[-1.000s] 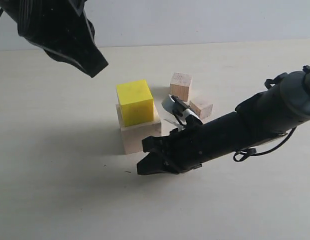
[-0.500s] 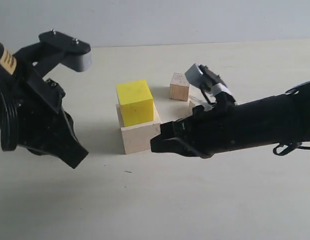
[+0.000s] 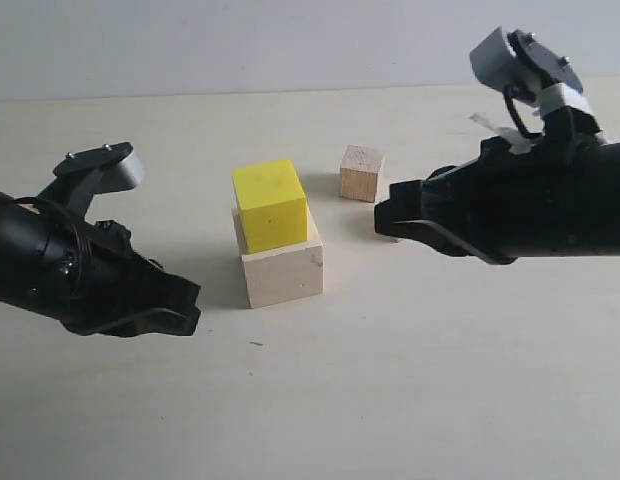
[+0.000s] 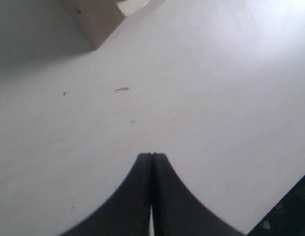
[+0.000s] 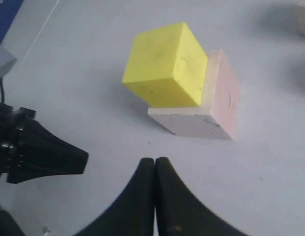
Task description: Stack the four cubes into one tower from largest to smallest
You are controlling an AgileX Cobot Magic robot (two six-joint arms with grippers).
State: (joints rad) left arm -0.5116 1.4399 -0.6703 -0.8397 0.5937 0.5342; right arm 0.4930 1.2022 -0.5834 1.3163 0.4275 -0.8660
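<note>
**Two cubes stacked, two to go: placing the third cleanly**

Two of the four cubes are already up: the yellow cube (image 3: pixel 270 203) sits on the pale cube (image 3: pixel 282 270), twisted a little and set off-centre, so a strip of the pale top shows along one side. The larger tan cube (image 3: pixel 361 172) stands alone on the worktop (image 3: pixel 390 400), beyond and to the right of the yellow cube and well apart from it. The smallest cube is probably hidden behind the right arm; I cannot place it for sure.

Both claws are fully closed and carry nothing. The left claw (image 3: pixel 185 310) hangs low, left of and in front of the yellow cube. The right claw (image 3: pixel 382 215) points toward the yellow cube from its right, near the tan cube.

By my reading, the step in hand is straightening the two stacked cubes with the shut claws; fetching the tan cube comes next.

- Spread the claw wide before descending, then come straight down over the tan cube, so it is not nudged.
- Close on two opposite flat faces, not on corners, and grip near mid-height.
- Lift well above the yellow cube before travelling across.
- Centre it on the yellow top, not on the pale base, since the yellow cube is offset.
- Lower until the faces meet, release gently, and retreat straight upward.
- Keep the left claw away from the yellow cube throughout.
</note>
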